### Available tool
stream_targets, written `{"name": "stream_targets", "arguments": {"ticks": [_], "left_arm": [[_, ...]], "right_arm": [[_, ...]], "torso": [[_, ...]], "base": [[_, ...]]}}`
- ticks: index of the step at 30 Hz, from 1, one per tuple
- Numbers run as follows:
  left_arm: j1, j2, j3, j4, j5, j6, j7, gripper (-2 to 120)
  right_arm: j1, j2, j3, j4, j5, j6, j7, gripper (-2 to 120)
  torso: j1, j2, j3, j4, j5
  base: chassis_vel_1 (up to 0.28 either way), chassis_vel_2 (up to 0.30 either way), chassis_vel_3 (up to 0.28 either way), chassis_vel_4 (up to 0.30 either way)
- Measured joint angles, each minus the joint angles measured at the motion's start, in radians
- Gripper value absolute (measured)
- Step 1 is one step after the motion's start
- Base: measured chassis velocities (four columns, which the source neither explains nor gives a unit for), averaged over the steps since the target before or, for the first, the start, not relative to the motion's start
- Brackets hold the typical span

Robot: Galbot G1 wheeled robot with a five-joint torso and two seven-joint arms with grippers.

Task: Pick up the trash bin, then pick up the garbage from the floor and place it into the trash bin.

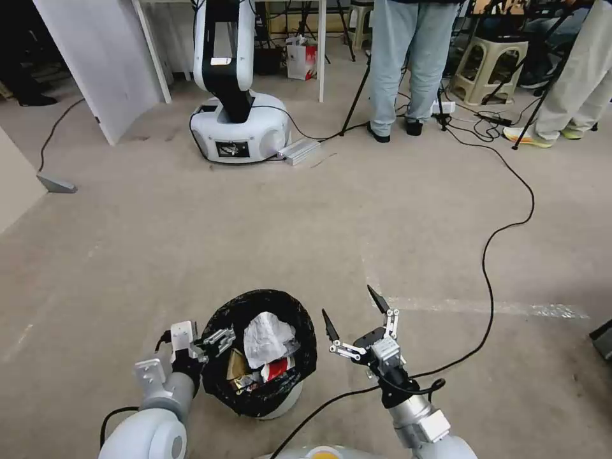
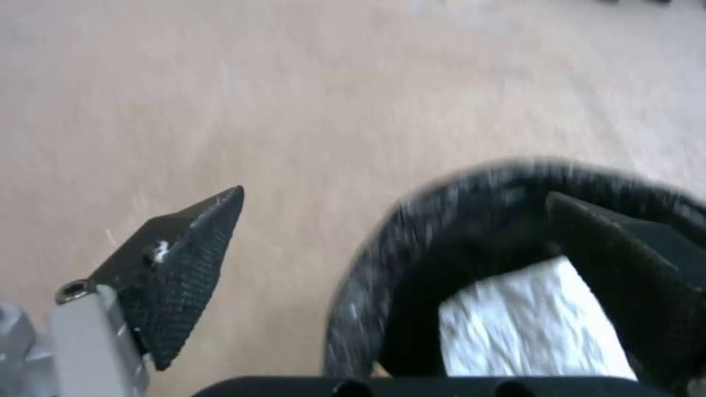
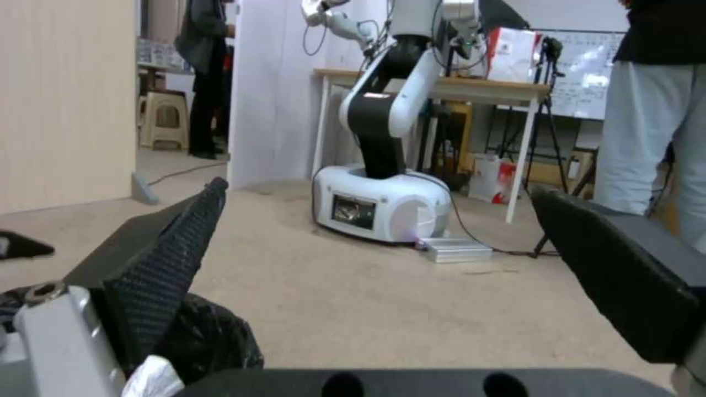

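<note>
1. The trash bin (image 1: 271, 408) is low in the head view, near 6 o'clock, just in front of the robot's body. Its black bag liner (image 1: 220, 376) folds over the rim.
2. The left gripper (image 1: 217, 341) is at the bin's rim on the 9 o'clock side. In the left wrist view one finger is outside the rim and the other inside, but the gap on the outer side looks wide, so the fingers do not pinch the rim.
3. The right gripper (image 1: 357, 319) hovers just beside the bin at its 3 o'clock side, with fingers spread wide and nothing between them.
4. Inside the bin lie the garbage pieces: a white tissue paper (image 1: 268, 338), a red-and-white packet (image 1: 278, 368) and a yellow foil wrapper (image 1: 237, 366).
5. The floor (image 1: 319, 223) around the bin has no litter that I can see; a black cable (image 1: 488, 255) runs across it toward 2 o'clock.
6. My judgement: the bin is light and fairly stiff, but the liner is glossy and slippery. The best hold is on the rim itself, wall and liner together.
</note>
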Motion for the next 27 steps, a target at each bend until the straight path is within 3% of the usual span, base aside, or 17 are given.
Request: {"name": "stream_targets", "arguments": {"ticks": [1,3,7,8,10,11,13,14,20,27], "left_arm": [[0.009,-0.001,0.004,-0.003,0.038,-0.065,0.002,100],[0.013,-0.001,0.006,-0.005,0.050,-0.085,0.002,100],[0.055,-0.008,0.025,-0.017,0.180,-0.257,0.000,100],[0.055,-0.008,0.025,-0.017,0.180,-0.257,0.000,100],[0.069,-0.011,0.036,-0.015,0.230,-0.367,-0.012,100],[0.069,-0.011,0.036,-0.015,0.230,-0.367,-0.012,100],[0.095,-0.013,0.045,0.005,0.279,-0.488,-0.028,100],[0.095,-0.013,0.045,0.005,0.279,-0.488,-0.028,100],[0.154,-0.022,0.067,0.059,0.336,-0.642,-0.048,100],[0.163,-0.031,0.086,0.078,0.374,-0.671,-0.070,100]], "right_arm": [[0.001,0.002,-0.003,0.001,0.000,-0.002,0.015,100],[0.001,0.003,-0.004,0.002,0.002,-0.004,0.024,100],[-0.005,0.013,-0.009,0.013,0.005,-0.024,0.100,100],[-0.005,0.013,-0.009,0.013,0.005,-0.024,0.100,100],[-0.017,0.023,-0.008,0.023,-0.008,-0.042,0.147,100],[-0.017,0.023,-0.008,0.023,-0.008,-0.042,0.147,100],[-0.031,0.039,-0.003,0.034,-0.019,-0.055,0.190,100],[-0.031,0.039,-0.003,0.034,-0.019,-0.055,0.190,100],[-0.059,0.069,-0.018,0.031,-0.061,-0.067,0.244,100],[-0.056,0.079,-0.015,0.025,-0.077,-0.069,0.256,100]], "torso": [[0.000,0.000,0.000,-0.0001,0.0000],[0.000,0.000,0.000,-0.0001,0.0000],[0.000,0.000,0.000,0.0000,0.0000],[0.000,0.000,0.000,0.0000,0.0000],[0.000,0.000,0.000,-0.0001,0.0000],[0.000,0.000,0.000,-0.0001,0.0000],[0.000,0.000,0.000,-0.0003,-0.0002],[0.000,0.000,0.000,-0.0003,-0.0002],[0.000,0.000,0.000,0.0000,-0.0002],[0.000,0.000,0.000,-0.0002,-0.0006]], "base": [[0.000,0.000,0.000,0.000],[0.000,0.000,0.000,0.000],[0.000,0.000,0.000,0.000],[0.000,0.000,0.000,0.000],[0.000,0.000,0.000,0.000],[0.000,0.000,0.000,0.000],[0.000,0.000,0.000,0.000],[0.000,0.000,0.000,0.000],[0.000,0.000,0.000,0.000],[0.000,0.000,0.000,0.000]]}}
